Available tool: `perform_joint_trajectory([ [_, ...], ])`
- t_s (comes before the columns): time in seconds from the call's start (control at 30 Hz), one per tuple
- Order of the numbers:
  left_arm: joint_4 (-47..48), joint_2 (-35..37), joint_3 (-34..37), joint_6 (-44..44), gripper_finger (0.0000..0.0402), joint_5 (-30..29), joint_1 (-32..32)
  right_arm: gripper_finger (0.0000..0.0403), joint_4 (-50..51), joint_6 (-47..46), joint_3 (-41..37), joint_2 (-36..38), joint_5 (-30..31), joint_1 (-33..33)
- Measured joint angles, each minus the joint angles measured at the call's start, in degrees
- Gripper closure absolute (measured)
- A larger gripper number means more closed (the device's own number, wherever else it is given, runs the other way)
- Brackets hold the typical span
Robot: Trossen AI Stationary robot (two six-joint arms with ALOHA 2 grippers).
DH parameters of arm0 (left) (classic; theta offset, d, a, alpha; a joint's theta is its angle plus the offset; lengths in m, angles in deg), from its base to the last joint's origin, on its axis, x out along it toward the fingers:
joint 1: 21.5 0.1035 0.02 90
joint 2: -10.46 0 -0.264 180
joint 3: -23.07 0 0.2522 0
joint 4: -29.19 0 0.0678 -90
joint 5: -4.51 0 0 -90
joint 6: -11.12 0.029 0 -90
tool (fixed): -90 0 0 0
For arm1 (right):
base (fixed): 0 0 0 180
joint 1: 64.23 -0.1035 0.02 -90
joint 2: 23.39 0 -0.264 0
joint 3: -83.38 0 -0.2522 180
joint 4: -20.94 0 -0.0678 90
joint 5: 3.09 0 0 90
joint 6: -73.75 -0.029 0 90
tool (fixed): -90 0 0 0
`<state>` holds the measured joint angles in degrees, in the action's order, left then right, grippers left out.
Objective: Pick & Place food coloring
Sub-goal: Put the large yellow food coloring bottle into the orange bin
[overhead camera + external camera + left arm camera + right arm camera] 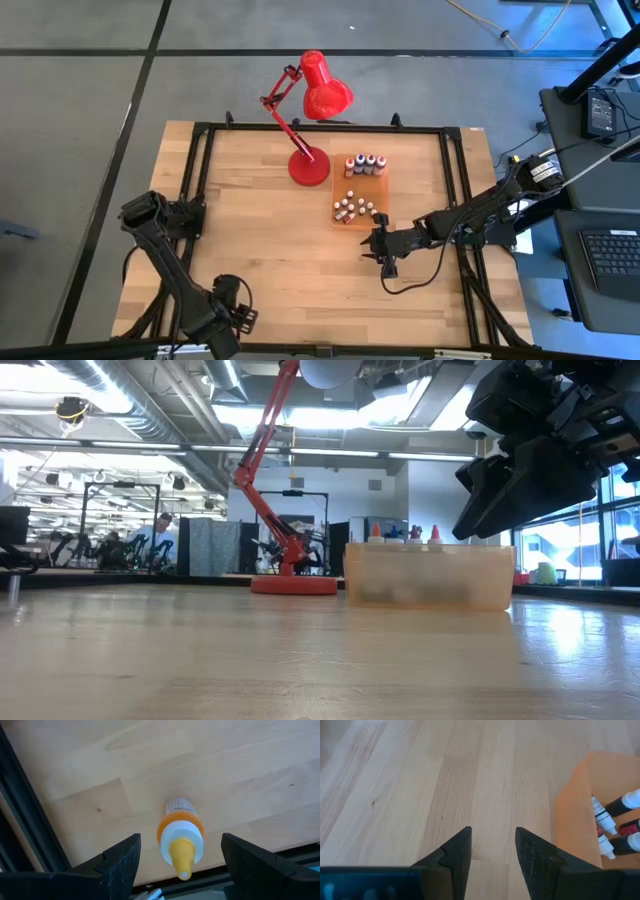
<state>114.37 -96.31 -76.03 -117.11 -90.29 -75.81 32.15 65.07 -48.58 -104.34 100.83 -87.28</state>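
My left gripper [180,865] is hanging part-open and empty over a yellow-tipped bottle [181,837] lying at the bottom left of the table [270,250]; I judge pick approach is in hand, next lowering and closing. My right gripper [384,250] is waiting part-open, empty, right of center, beside the orange tray [383,187] holding the other food coloring bottles [364,164].

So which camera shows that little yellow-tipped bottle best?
The left wrist view: the yellow-tipped bottle stands on the wood between the open left gripper, filling the picture. In the high view that arm hides it; the other views miss it.
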Motion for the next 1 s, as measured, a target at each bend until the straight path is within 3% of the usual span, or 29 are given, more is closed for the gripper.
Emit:
perform_joint_trajectory([
  [0.3,-0.82,0.01,0.01,11.41,0.0133,-0.66,0.00,0.0248,0.00,0.08,0.00,0.00,0.01,0.00],
  [0.53,-0.41,0.01,0.01,11.23,0.0135,2.13,0.02,0.0248,0.00,0.20,0.00,0.00,0.02,0.00],
  [1.0,-0.24,0.01,0.01,8.84,0.0226,-0.17,0.02,0.0248,0.00,0.20,0.00,0.00,0.01,0.00],
])
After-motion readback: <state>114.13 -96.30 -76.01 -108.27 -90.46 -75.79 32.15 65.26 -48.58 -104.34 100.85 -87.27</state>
